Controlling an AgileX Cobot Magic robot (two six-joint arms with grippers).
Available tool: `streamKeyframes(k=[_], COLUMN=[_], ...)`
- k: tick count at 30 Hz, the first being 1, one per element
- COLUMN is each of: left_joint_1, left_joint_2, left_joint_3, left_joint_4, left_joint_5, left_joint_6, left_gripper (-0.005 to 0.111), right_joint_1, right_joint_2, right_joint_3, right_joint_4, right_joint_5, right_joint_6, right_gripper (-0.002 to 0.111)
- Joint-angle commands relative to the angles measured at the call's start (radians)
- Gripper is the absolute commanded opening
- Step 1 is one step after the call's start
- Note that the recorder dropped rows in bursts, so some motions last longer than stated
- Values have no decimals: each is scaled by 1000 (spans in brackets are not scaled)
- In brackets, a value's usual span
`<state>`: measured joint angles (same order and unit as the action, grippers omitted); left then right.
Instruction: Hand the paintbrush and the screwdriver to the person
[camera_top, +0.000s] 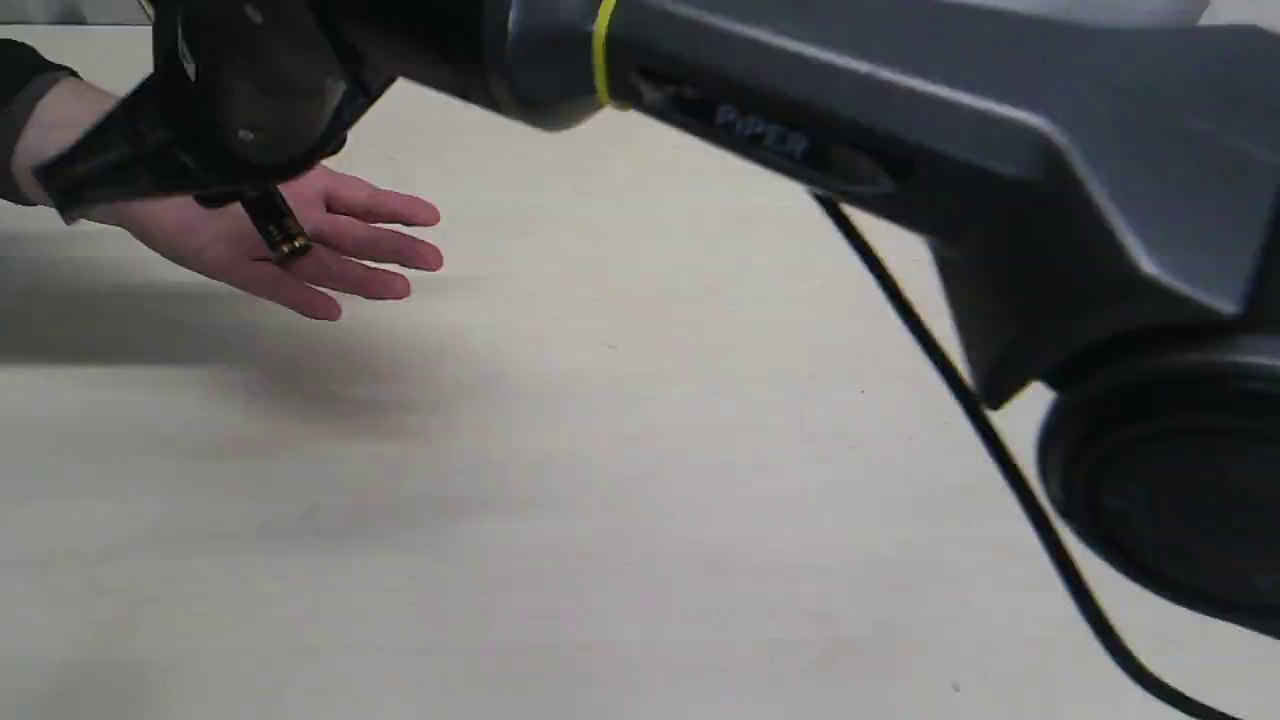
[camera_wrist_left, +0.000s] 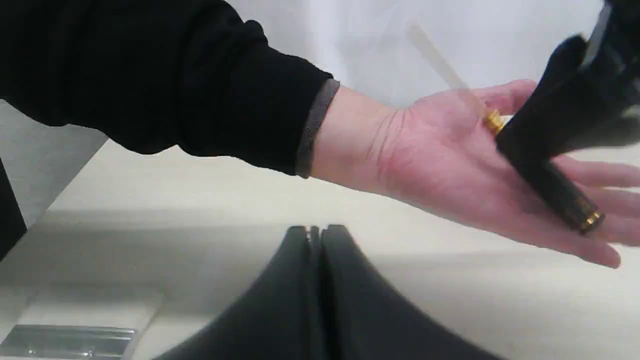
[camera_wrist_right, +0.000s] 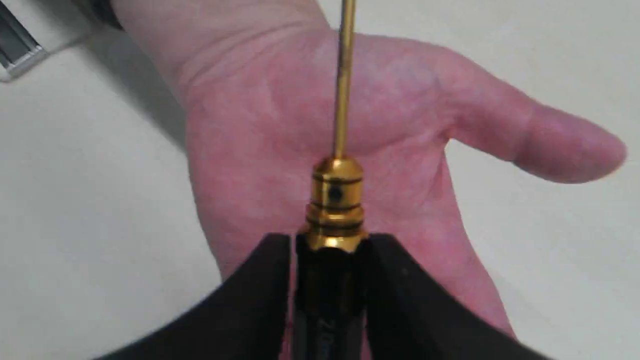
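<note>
Far left above the tabletop (camera_top: 640, 450): person's hand (camera_top: 330, 245) held open, palm up, dark sleeve at the wrist. Right tool (camera_wrist_right: 330, 245) reaches across, clamped on the black handle of the screwdriver (camera_wrist_right: 335, 200). Gold collar and thin brassy shaft lie over the palm, shaft toward the wrist; contact with skin unclear. Left tool (camera_wrist_left: 315, 235) pressed closed, nothing between its fingers, apart from the hand.
</note>
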<state>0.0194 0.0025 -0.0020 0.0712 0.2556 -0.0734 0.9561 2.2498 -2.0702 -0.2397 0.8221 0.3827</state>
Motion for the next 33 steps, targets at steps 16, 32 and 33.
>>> streamKeyframes(k=[16, 32, 33], left_joint_1=[-8, -8, -8], left_joint_2=[-2, -2, -2], left_joint_3=[2, 2, 2], left_joint_4=[-4, 0, 0], left_joint_5=[-4, -8, -8], left_joint_6=[-2, -2, -2], left_gripper=[0, 0, 0], right_joint_1=[1, 299, 335], right_joint_2=[-91, -477, -506], right_joint_3=[1, 3, 3], right_joint_4=[-59, -357, -394], right_joint_5=[40, 256, 283], right_joint_6=[-5, 26, 35], right_gripper=[5, 5, 5])
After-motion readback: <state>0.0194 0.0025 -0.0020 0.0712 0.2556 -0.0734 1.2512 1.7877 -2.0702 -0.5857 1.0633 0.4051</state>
